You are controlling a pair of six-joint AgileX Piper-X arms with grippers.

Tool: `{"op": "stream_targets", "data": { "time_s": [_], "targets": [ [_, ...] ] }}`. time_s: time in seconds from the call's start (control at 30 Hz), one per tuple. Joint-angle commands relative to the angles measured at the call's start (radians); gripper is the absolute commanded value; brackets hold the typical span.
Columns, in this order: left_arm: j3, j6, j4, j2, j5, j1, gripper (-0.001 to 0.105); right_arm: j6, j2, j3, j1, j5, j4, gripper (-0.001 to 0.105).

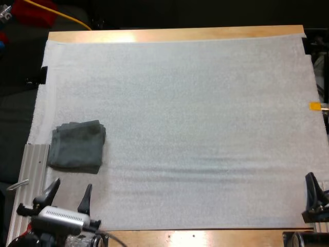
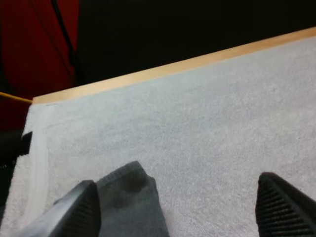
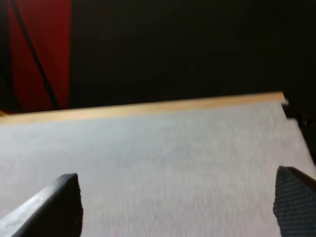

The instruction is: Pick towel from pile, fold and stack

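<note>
With the left claw [image 1: 72,184] wide open and empty, and the folded towel [image 1: 77,145] just ahead of its fingers on the white mat [image 1: 195,128], avoid brushing the fold: lift straight up. Leave the right claw [image 3: 175,197], also spread and empty, well apart from it.

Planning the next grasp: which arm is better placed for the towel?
Left. The left gripper, open, sits just short of the towel; the right gripper is far across the mat.

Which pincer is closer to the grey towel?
The left pincer, open right beside the grey towel; the right pincer sits far across the mat.
</note>
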Motion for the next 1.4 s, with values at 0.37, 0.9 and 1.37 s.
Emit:
{"op": "stream_targets", "data": {
  "time_s": [0.37,0.9,1.37],
  "targets": [
    [0.174,0.000,-0.115,-0.137,0.005,0.001,0.063,-0.011,-0.040,0.181,-0.006,-0.005,-0.081,0.077],
    [0.214,-0.002,-0.127,-0.137,0.005,0.001,0.063,0.001,-0.039,0.250,-0.006,-0.005,-0.067,0.077],
    [0.214,-0.002,-0.127,-0.137,0.005,0.001,0.063,0.001,-0.039,0.250,-0.006,-0.005,-0.067,0.077]
  ]
}}
